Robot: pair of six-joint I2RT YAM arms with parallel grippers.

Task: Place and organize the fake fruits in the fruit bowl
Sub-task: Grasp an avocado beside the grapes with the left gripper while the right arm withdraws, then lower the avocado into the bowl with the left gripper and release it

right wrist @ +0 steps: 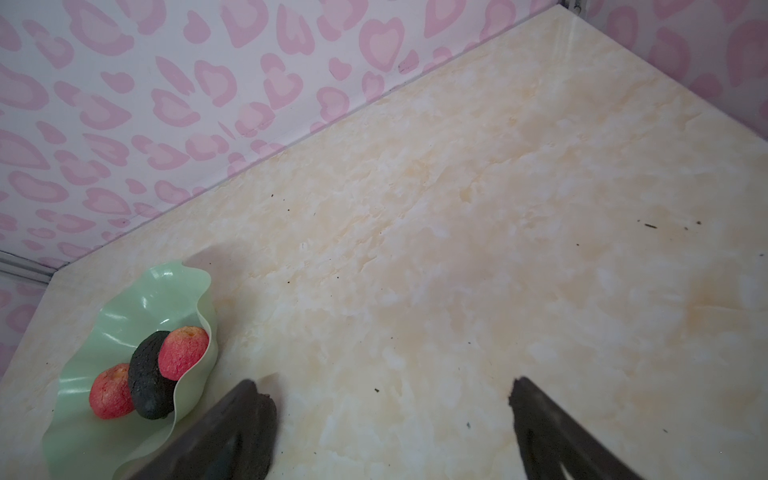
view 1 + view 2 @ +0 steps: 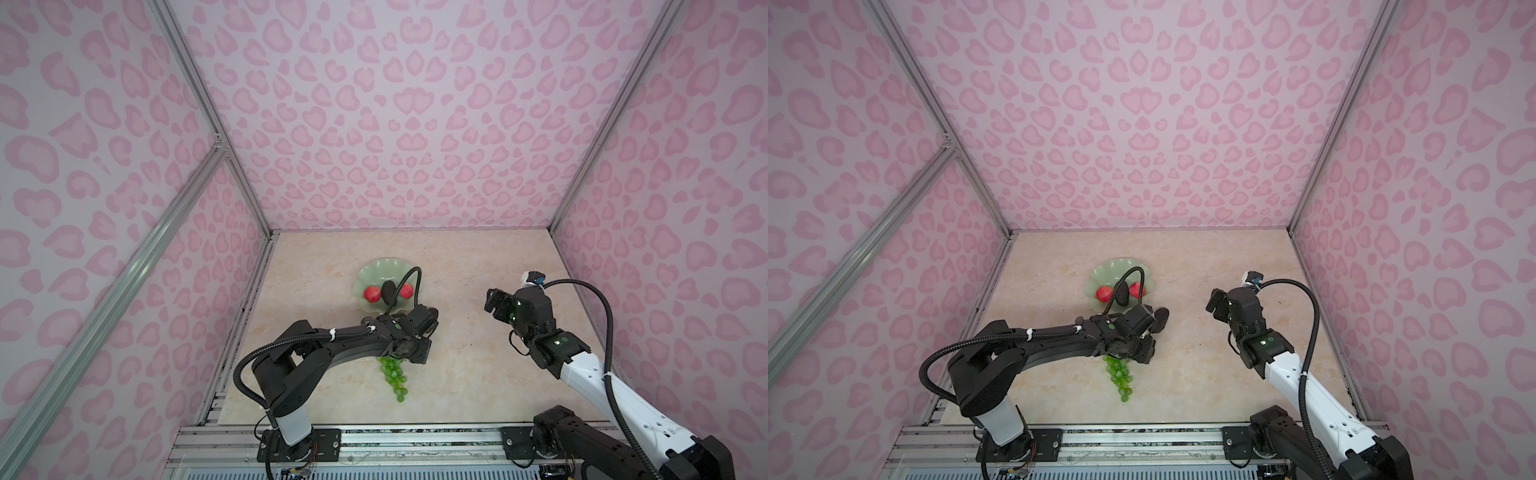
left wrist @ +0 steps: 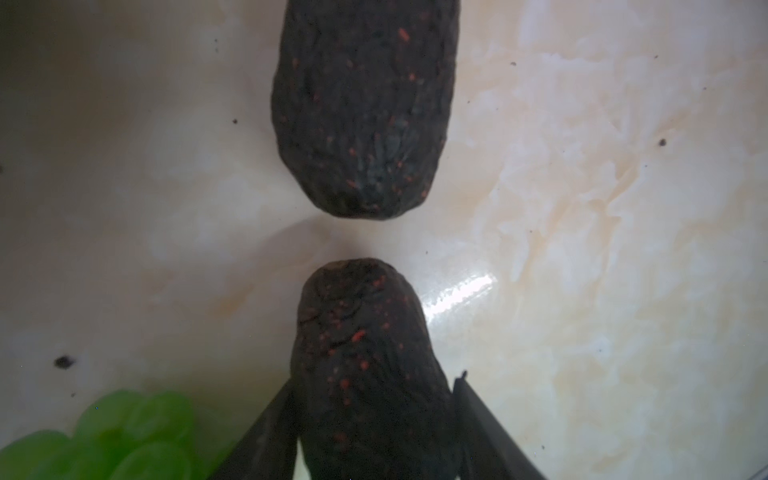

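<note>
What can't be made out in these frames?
Left gripper, shut on a dark bumpy oval fruit: fruit hidden under the left arm in both top views.
Second dark oval fruit: far end cut by the left wrist view's edge.
Bright green grape bunch: one end under that arm in both top views; blurred and cropped in the left wrist view.

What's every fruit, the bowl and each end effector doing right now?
Fruit bowl: upright on the table, holding three fruits.
Red fruits: both in the bowl.
Dark fruit in the bowl: lying between the red ones.
Held dark fruit: clamped by the left end effector.
Loose dark fruit: lying on the table.
Grapes: on the table, outside the bowl.
Right end effector: open, empty.
</note>
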